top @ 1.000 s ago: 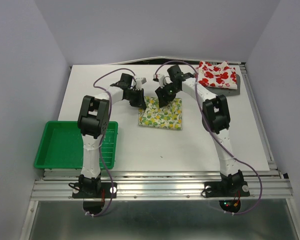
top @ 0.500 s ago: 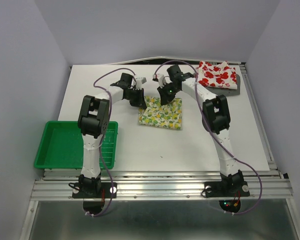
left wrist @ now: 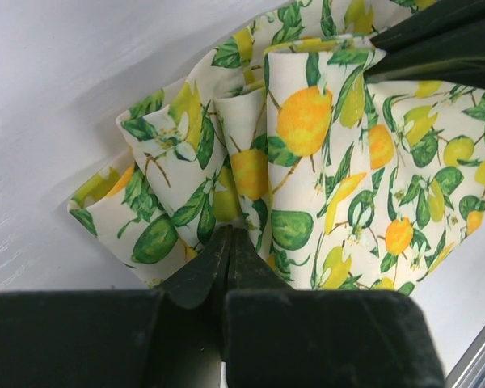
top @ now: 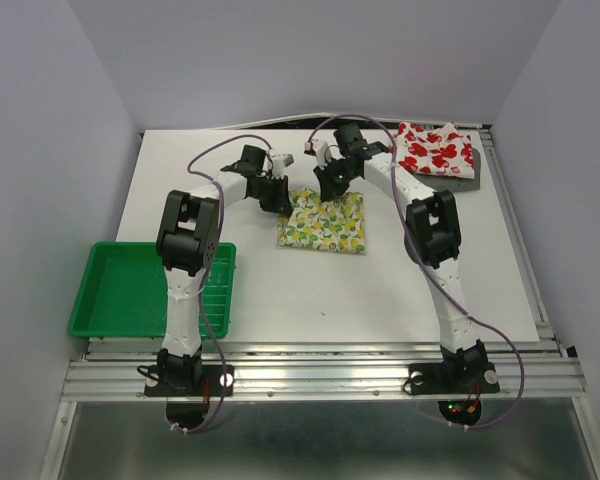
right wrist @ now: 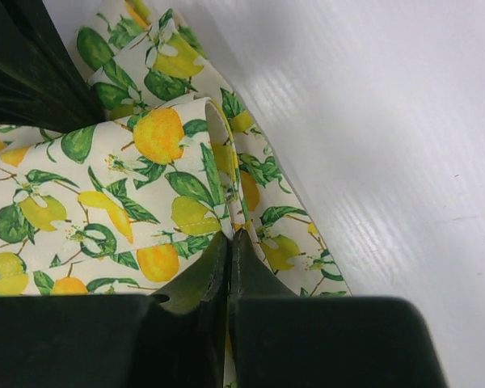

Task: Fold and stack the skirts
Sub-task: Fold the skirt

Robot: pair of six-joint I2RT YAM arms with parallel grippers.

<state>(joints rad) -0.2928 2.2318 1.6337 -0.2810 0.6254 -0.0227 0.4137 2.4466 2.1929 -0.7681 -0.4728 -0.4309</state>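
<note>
Item one: white cloth skirt printed with yellow lemons and green leaves (top: 325,222), folded to a rough square, lying at the middle of the white table (top: 330,290), nearer the far edge than the near one. Its far edge is bunched into upright pleats, seen close in both wrist views (left wrist: 323,162) (right wrist: 105,202). Left gripper (top: 277,197): jaws closed tight on the skirt's far left corner, cloth pinched between the black fingertips (left wrist: 229,236). Right gripper (top: 327,190): jaws likewise closed on the far edge further right, a fold of cloth clamped between them (right wrist: 228,239). Item two: white cloth skirt with red print (top: 435,148), lying crumpled at the far right corner, well apart from the lemon skirt. Item three: flat grey mat or tray, showing only as a dark edge beneath the red-printed skirt. Item four: green rectangular plastic tray (top: 130,290), at the near left corner, overhanging the left edge.
</note>
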